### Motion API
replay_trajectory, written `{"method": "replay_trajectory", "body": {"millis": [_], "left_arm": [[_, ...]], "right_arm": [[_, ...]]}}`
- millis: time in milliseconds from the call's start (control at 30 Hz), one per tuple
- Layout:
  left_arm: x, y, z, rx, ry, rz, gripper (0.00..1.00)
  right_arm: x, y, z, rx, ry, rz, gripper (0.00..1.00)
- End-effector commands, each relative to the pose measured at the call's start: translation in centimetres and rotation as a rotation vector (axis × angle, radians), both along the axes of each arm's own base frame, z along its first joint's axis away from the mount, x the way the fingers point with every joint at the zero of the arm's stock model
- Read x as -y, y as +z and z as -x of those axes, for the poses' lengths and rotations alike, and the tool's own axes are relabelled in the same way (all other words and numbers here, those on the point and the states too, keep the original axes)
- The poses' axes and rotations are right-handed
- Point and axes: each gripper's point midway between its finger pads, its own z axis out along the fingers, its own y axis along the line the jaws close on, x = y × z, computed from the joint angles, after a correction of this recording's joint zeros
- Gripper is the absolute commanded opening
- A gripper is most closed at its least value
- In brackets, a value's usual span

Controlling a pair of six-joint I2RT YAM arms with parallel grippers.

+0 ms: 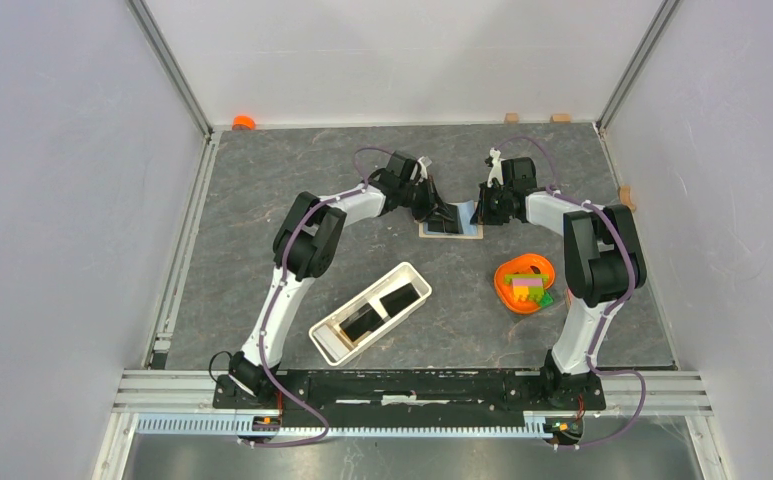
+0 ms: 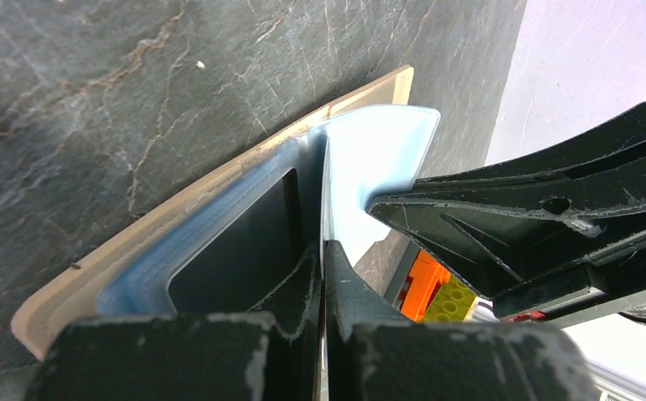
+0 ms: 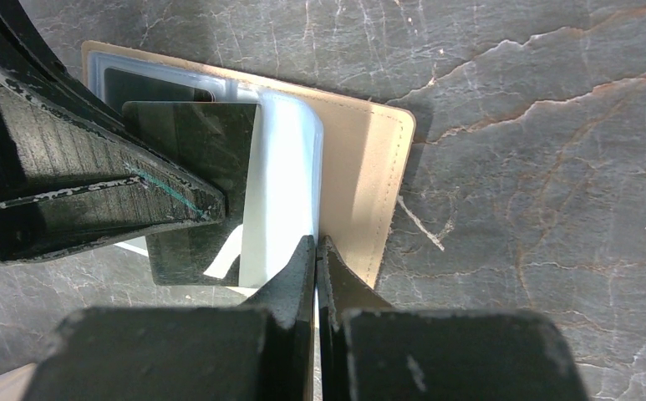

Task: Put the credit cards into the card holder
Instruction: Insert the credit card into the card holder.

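The card holder is a tan folder with clear plastic sleeves, lying flat at the back middle of the table. My left gripper is shut on a black credit card, held on edge over the holder; the left wrist view shows the gripper pinching it. My right gripper is shut on a clear sleeve and lifts it off the tan cover; the right wrist view shows it. A dark card shows inside a lower sleeve. Two more black cards lie in a white tray.
An orange bowl of coloured blocks stands right of the tray, near the right arm. A small orange object and wooden blocks sit at the back wall. Grey walls close both sides.
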Motion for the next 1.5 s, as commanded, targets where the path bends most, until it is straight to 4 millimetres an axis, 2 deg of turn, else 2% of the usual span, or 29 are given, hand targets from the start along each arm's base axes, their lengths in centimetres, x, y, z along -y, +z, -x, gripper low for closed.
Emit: {"method": "replay_trajectory", "body": {"millis": [0,333,433,567,700,833,1033,1467], "left_arm": [[-0.1,-2.2,2.7,-0.072,-0.009,-0.079,0.02],[1.5,-1.8,1.9,-0.054,-0.052,-0.027,0.02],[1.9,-2.2,2.0,-0.053,-0.057,-0.035,0.06],[1.8,-2.4,2.0,-0.032,-0.072,-0.076,0.20],[0.9,-1.0,1.2,0.041,-0.067,-0.128,0.38],[0.2,0.6,0.7,0.105,-0.066,-0.169,0.50],[-1.5,1.6,0.6,0.161,-0.071,-0.268,0.59],[-2.0,5.8,-0.1,0.255,-0.066,-0.267,0.64]], "right_arm": [[-0.5,2.5,-0.9,0.060,0.015,-0.001,0.00],[-0.7,2.6,-0.8,0.059,0.021,-0.007,0.00],[-0.9,2.8,-0.8,0.062,0.024,-0.010,0.00],[-0.8,2.9,-0.8,0.065,0.021,-0.008,0.00],[-0.6,3.1,-0.8,0.067,0.015,-0.002,0.00],[-0.5,3.1,-0.8,0.068,0.012,0.004,0.00],[-0.3,3.2,-0.6,0.069,0.012,0.011,0.00],[-0.3,3.4,-0.5,0.070,0.017,0.010,0.00]]}}
